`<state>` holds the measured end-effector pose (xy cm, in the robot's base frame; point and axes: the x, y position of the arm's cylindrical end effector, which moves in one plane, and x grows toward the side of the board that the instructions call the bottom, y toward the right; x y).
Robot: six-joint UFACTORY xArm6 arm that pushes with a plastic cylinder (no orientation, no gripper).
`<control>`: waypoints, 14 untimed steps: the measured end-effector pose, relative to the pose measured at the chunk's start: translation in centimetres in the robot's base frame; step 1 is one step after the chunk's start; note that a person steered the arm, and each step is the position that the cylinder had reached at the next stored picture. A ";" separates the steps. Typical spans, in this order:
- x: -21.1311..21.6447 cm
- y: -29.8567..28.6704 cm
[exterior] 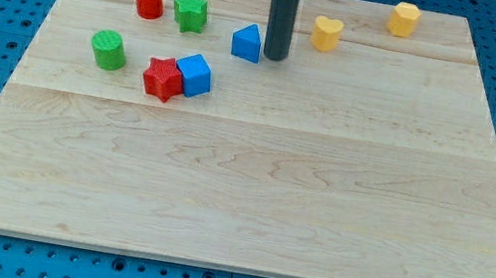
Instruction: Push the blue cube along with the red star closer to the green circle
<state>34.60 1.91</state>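
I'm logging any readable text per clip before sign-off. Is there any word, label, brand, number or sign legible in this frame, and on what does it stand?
None: no text, number or logo shows anywhere in the view.
The wooden board is plain.
The blue cube, red star and green circle carry no markings.
The dark rod ending in my tip shows no label.

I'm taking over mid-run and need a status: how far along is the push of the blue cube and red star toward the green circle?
Looks nearly done: the red star and blue cube sit touching, just right of the green circle, with a small gap. Nothing is in hand: my tip rests beside the blue triangular block, up and right of the pair. Left: perhaps a short leftward nudge.
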 end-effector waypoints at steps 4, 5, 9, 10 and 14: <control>5.1 -11.8; 8.7 -11.5; 11.0 -18.7; 11.0 -19.3; 9.3 -19.5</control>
<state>43.86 -17.56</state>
